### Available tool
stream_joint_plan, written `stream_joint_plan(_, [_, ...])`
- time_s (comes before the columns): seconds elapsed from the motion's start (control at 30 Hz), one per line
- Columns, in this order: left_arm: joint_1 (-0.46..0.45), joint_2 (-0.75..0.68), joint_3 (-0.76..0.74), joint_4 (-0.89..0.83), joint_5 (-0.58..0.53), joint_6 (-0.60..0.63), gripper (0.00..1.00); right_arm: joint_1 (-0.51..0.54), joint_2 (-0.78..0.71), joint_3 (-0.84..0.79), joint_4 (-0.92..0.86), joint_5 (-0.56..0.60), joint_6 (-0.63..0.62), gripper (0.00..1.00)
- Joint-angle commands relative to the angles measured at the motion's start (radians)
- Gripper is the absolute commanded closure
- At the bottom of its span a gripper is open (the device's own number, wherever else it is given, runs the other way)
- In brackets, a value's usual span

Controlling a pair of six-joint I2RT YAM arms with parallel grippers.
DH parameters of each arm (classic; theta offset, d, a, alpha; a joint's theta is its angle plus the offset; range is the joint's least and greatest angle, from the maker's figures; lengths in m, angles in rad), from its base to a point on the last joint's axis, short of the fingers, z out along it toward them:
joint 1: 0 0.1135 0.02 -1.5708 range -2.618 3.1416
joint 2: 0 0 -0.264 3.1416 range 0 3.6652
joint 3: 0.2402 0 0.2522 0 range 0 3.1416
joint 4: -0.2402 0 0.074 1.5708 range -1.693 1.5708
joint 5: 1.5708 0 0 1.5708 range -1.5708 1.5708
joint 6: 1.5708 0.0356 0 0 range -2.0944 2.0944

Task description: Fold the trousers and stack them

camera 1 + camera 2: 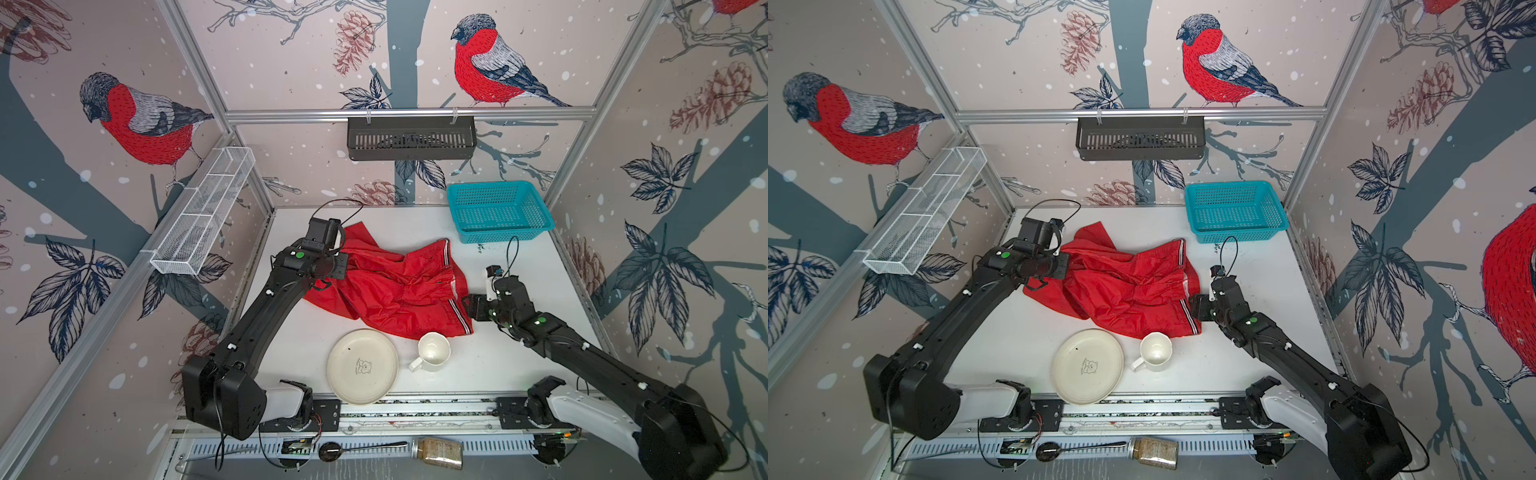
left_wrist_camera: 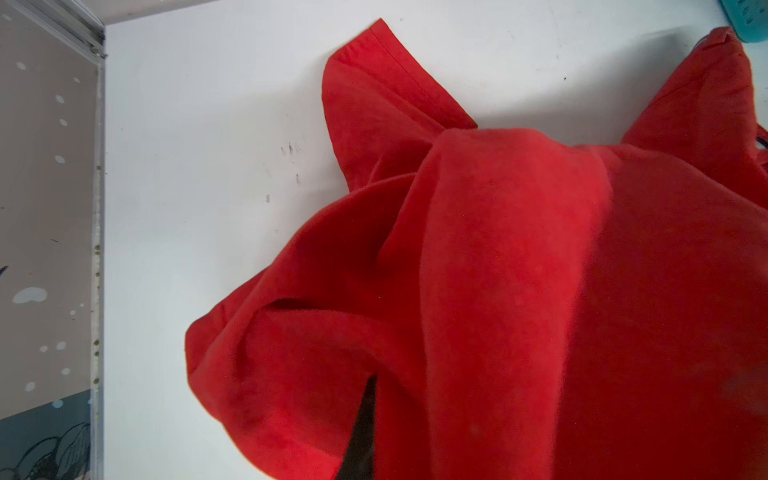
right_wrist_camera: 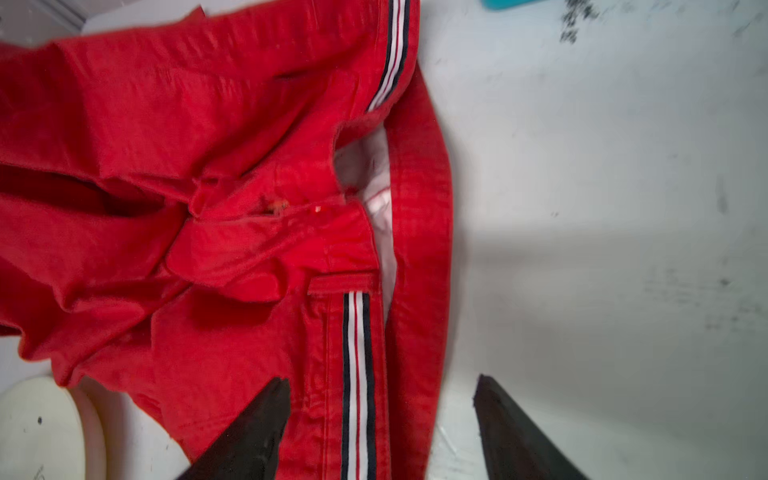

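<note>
Red thin fabric, crumpled and unfolded: the trousers [image 1: 399, 286] in a heap on the white table [image 1: 519, 357], just beyond the cream plate [image 1: 353, 349], near edge right at the plate's far rim. Striped band [image 1: 462, 318] of white, red and dark lines at the heap's end beyond and right of the plate; white mug [image 1: 432, 351] just right of the plate, at the heap's near edge. Left gripper [image 1: 337, 266] beyond and left of the plate, at the opposite end of the heap, clamped shut on a fold of the trousers; in the left wrist view, cloth bunched up close to the lens and draped over one dark finger [image 2: 360, 436]. Right gripper [image 3: 381, 380] beyond and right of the plate, jaws spread wide, one fingertip [image 3: 274, 399] over the red cloth, its twin over bare table, striped band between them, nothing pinched. Teal basket [image 1: 503, 235] farther beyond the plate and to its right, close by the heap's far corner
</note>
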Motion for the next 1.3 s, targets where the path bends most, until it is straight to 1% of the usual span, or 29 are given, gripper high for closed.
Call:
stream_joint_plan(0.0, [0.005,0.016,-0.013,0.056,0.064,-0.004,0.95,0.043,0.052,0.002,-0.008,0.055,0.025,0.1])
stream_joint_plan(0.1, [0.006,0.041,-0.012,0.065,0.091,-0.006,0.96,0.054,0.153,0.066,-0.018,0.146,-0.019,0.09])
stream_joint_plan(0.13, [0.006,0.047,-0.013,0.065,0.096,-0.004,0.96,0.056,0.171,0.083,0.009,0.172,-0.038,0.09])
stream_joint_plan(0.17, [0.007,0.052,-0.015,0.066,0.097,-0.004,0.96,0.054,0.178,0.09,0.049,0.171,-0.057,0.1])
stream_joint_plan(0.27, [0.006,0.06,-0.027,0.07,0.096,-0.003,0.96,0.03,0.21,0.128,0.161,0.093,-0.114,0.18])
stream_joint_plan(0.3, [0.006,0.061,-0.03,0.071,0.097,-0.003,0.96,0.012,0.226,0.149,0.178,0.047,-0.139,0.22])
stream_joint_plan(0.33, [0.007,0.059,-0.036,0.073,0.096,-0.003,0.96,-0.008,0.273,0.159,0.204,-0.003,-0.156,0.25])
stream_joint_plan(0.4, [0.011,0.057,-0.046,0.081,0.095,-0.003,0.96,-0.045,0.321,0.167,0.258,-0.119,-0.181,0.27])
stream_joint_plan(0.43, [0.015,0.059,-0.048,0.082,0.098,-0.003,0.96,-0.06,0.348,0.175,0.272,-0.155,-0.193,0.28])
stream_joint_plan(0.53, [0.027,0.06,-0.054,0.086,0.104,-0.001,0.96,-0.08,0.411,0.218,0.278,-0.192,-0.266,0.33])
stream_joint_plan(0.63, [0.032,0.066,-0.055,0.089,0.109,0.0,0.96,-0.105,0.471,0.243,0.318,-0.274,-0.296,0.35])
stream_joint_plan(0.73, [0.037,0.074,-0.051,0.089,0.108,0.003,0.96,-0.103,0.533,0.264,0.356,-0.357,-0.321,0.36])
stream_joint_plan(0.87, [0.043,0.083,-0.047,0.088,0.115,0.003,0.96,-0.101,0.617,0.304,0.356,-0.388,-0.35,0.41])
stream_joint_plan(0.93, [0.047,0.085,-0.046,0.086,0.114,0.005,0.97,-0.098,0.627,0.31,0.364,-0.409,-0.347,0.48])
stream_joint_plan(1.0, [0.05,0.087,-0.041,0.081,0.114,0.005,0.97,-0.088,0.621,0.311,0.362,-0.406,-0.346,0.59])
stream_joint_plan(1.1, [0.053,0.092,-0.033,0.078,0.111,0.008,0.97,-0.084,0.581,0.289,0.362,-0.361,-0.342,0.82])
stream_joint_plan(1.17, [0.054,0.098,-0.022,0.073,0.101,0.011,0.97,-0.093,0.55,0.28,0.354,-0.342,-0.338,0.94])
stream_joint_plan(1.27, [0.056,0.105,0.0,0.056,0.062,0.012,0.98,-0.095,0.468,0.279,0.279,-0.279,-0.33,0.96])
